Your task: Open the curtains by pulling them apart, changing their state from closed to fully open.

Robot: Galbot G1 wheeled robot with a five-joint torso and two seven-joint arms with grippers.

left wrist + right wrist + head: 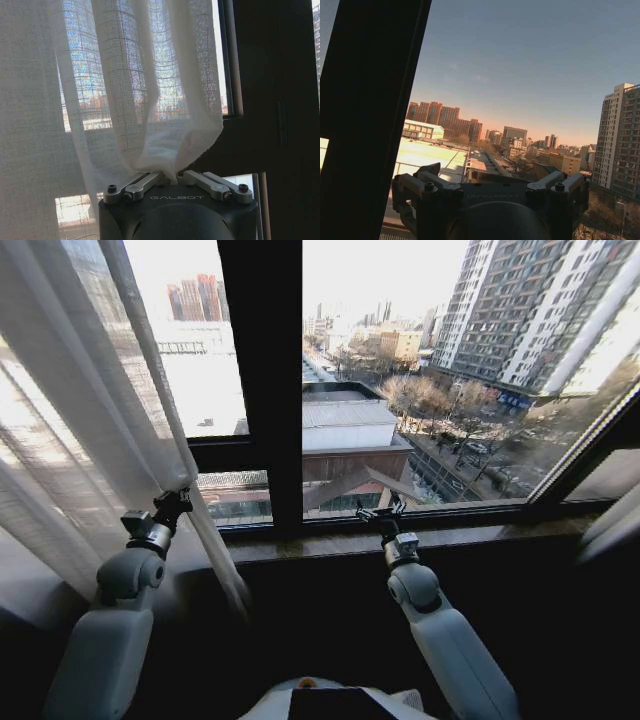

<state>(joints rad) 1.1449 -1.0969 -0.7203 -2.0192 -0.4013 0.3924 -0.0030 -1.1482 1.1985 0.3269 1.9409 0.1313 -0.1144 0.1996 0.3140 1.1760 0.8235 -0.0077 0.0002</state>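
Head view shows the left gripper point(178, 502) at 9 o'clock, fingers pinching the curtains point(70, 410) to pull them aside; the right gripper point(382, 513) waits at the sill, fingers spread.

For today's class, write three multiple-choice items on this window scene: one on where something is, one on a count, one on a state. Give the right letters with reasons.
1. Where does the gathered curtain hang?
A. on the robot's left side of the window
B. across the middle pane
C. on the sill

2. How many robot arms reach toward the window?
A. one
B. two
C. three

3. What is the left hand doing?
A. hanging free of the fabric
B. shut on the curtain
C. resting on the sill

Answers:
1 A: the sheer white fabric is bunched at the left, and the panes by the dark window frame are uncovered.
2 B: one arm rises at each side, the right hand near the window sill.
3 B: the left wrist view shows fabric pinched between the fingers.
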